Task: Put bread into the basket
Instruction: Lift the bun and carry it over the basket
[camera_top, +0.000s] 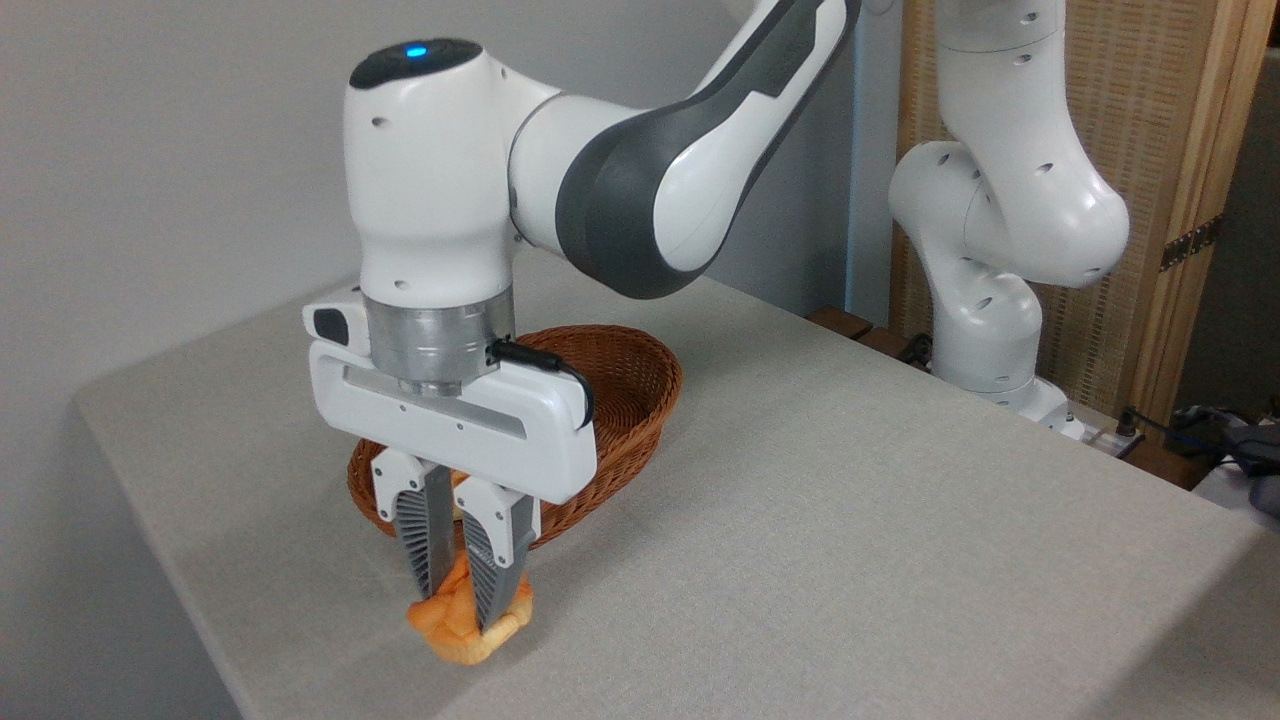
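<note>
The bread (462, 628), a small golden-orange knotted bun, hangs over the grey tablecloth near the front left edge. My gripper (458, 600) points straight down over it, and its two ribbed fingers (428, 545) are closed tightly on the bun's top, squeezing it. The bun is lifted a little clear of the cloth. Right behind the gripper sits the reddish-brown wicker basket (630, 385); its near rim is partly hidden by the gripper body. What lies inside the basket's near half is hidden.
The table (850, 520) has its left and front edges close to the bun. The arm's white base (985, 330) stands at the back right, with cables and a wooden screen behind it.
</note>
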